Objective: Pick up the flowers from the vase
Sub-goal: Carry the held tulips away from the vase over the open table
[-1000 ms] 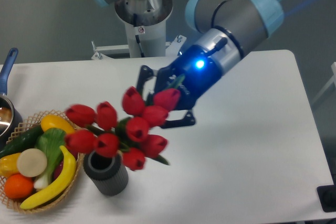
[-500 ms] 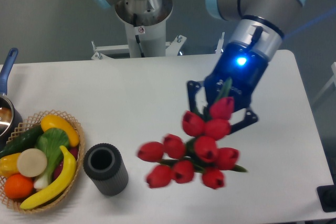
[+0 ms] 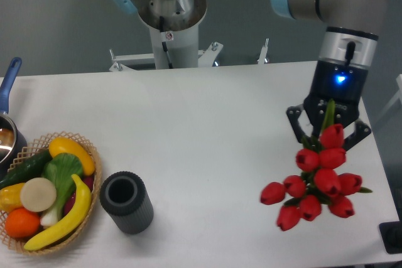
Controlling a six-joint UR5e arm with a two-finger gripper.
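The white table point(image 3: 201, 130) carries the grey vase point(image 3: 127, 202) at 7 o'clock, a fruit basket point(image 3: 44, 200) just left, a pot point(image 3: 7, 131) at 9.

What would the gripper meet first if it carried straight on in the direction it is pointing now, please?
The gripper points down, shut on the flowers. Beyond the tulips it holds, the first thing is probably the white table near its right front corner, though height above the table is unclear from this view.
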